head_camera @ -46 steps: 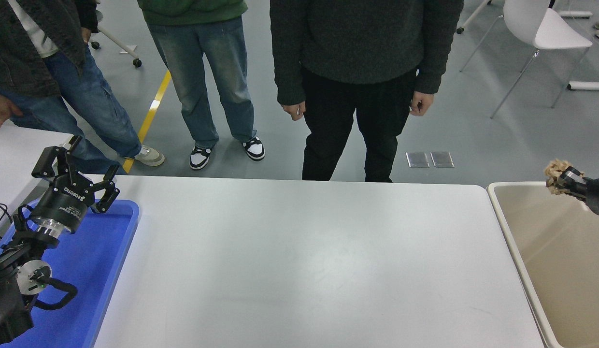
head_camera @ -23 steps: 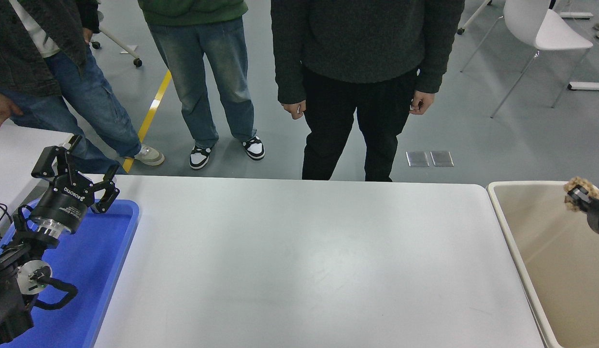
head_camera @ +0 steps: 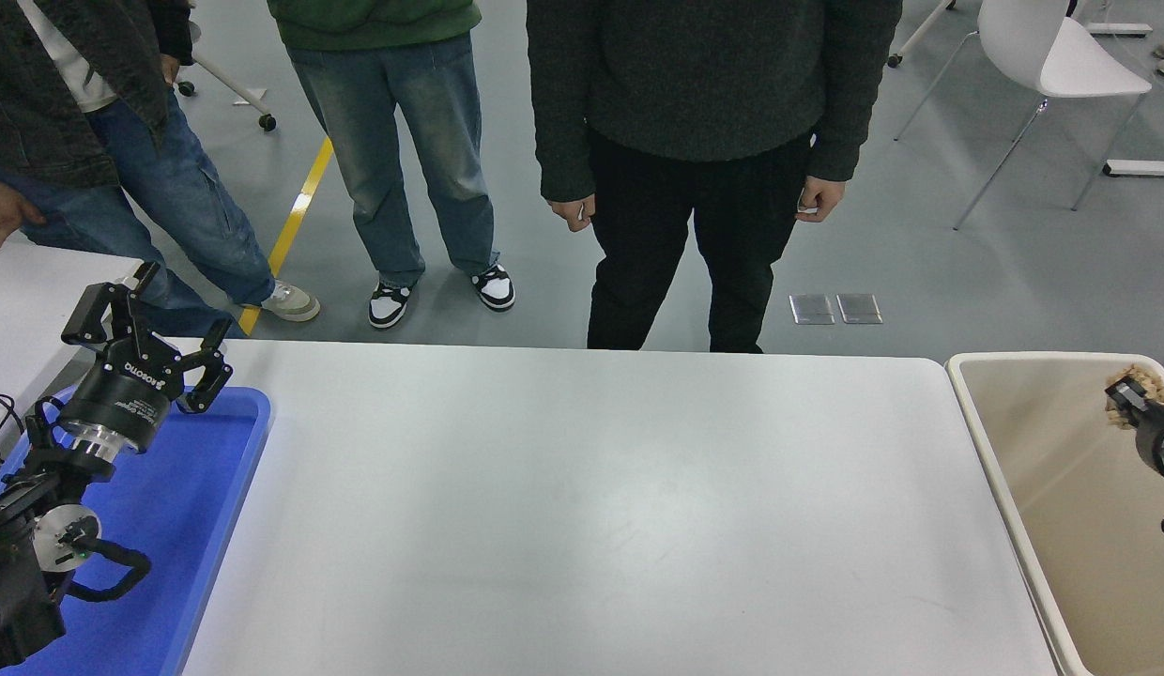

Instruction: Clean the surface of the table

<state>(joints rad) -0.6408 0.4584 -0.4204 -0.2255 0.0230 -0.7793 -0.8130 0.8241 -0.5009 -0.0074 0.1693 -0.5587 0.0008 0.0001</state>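
Seen from the head camera, the large matte white rectangular tabletop (head_camera: pixel 582 507) fills the middle of the view between a blue plastic tray (head_camera: pixel 216 526) at its left end and a beige rectangular bin (head_camera: pixel 1014 451) at its right, its long axis running left to right. It looks rigid, smooth and heavy, something to wipe over, not to grasp. The left gripper (head_camera: pixel 145 319) is parked above the tray, jaws apart, while the right gripper (head_camera: pixel 1134 399) hangs over the bin with its jaws clamped on a tan crumpled wad (head_camera: pixel 1141 378).
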